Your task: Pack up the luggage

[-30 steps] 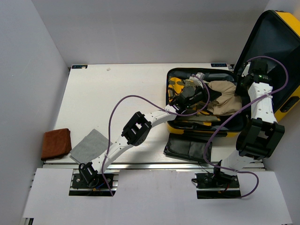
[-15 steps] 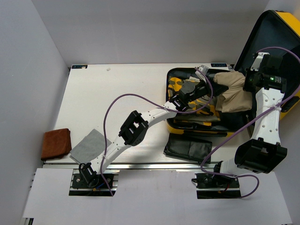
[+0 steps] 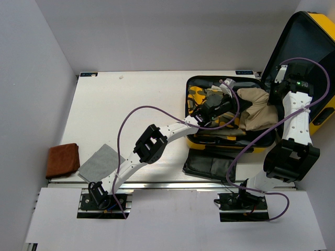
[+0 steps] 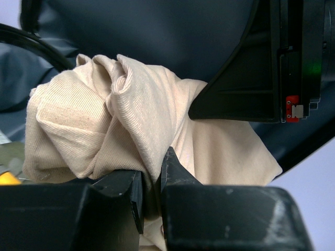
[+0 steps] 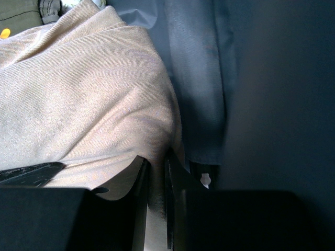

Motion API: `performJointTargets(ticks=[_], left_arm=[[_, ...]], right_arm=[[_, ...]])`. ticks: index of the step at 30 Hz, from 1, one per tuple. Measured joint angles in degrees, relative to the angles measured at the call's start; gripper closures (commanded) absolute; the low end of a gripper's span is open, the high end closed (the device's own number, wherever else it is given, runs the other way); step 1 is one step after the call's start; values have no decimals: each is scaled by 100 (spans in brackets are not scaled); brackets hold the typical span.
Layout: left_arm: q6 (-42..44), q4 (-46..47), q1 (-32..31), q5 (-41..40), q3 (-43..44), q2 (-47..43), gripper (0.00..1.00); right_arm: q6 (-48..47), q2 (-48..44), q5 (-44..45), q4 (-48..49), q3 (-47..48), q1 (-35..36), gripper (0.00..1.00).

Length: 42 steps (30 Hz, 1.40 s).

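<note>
L pincer [image 4: 152,180], R pincer [image 5: 157,164] pinch beige cloth [image 3: 256,106] w/in luggage [image 3: 306,36].

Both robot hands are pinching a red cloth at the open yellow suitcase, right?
Not quite. The cloth is beige, not red, as the left wrist view shows plainly. The rest holds: the left hand and the right hand both pinch it at the open yellow suitcase.
</note>
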Motion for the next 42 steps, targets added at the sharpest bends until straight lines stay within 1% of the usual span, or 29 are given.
performJointTargets(ticks=[4,6,11,13,17,20,22,27,31,34,39,41,42], left_arm=[[214,-140,13,-149,-7,-11,100],[365,-192,28,-289,-138,-116,100],[678,-63,66,-774,-1401,-1064,100],[723,-76,103,-968,-1563,-1287,100],[623,-188,332,-1067,-1488,-1327,100],[461,-424,533,-898,-1056,-1110,100],[348,-422,605,-769,-1086,-1106,100],[341,256,584,-820,-2524,-1759,100],[232,673,592,-1025,-3405,-2302,100],[122,933,643,-1272,-3880,-2468,100],[-116,1095,752,-1777,-4135,-2459,100],[-291,1163,817,-1958,-4319,-2461,100],[-376,1176,850,-2048,-4415,-2461,100]], right_arm=[[-7,79,-201,63,0,-4,100],[-24,87,-461,107,26,-20,100],[-52,509,-1091,-66,562,162,100],[-79,767,-1266,-118,909,306,100],[-92,1051,-1445,-157,1436,483,100],[-111,1034,-1478,-59,1423,529,100],[-173,1016,-1591,26,1377,535,100],[-267,1073,-1915,-212,1384,627,100],[-590,1353,-2479,-262,1554,743,100],[-1010,1565,-2627,-136,1665,994,100],[-1637,2258,-2680,133,2212,1443,100],[-1790,2498,-2660,234,2330,1611,94],[-1856,2612,-2621,302,2365,1714,80]])
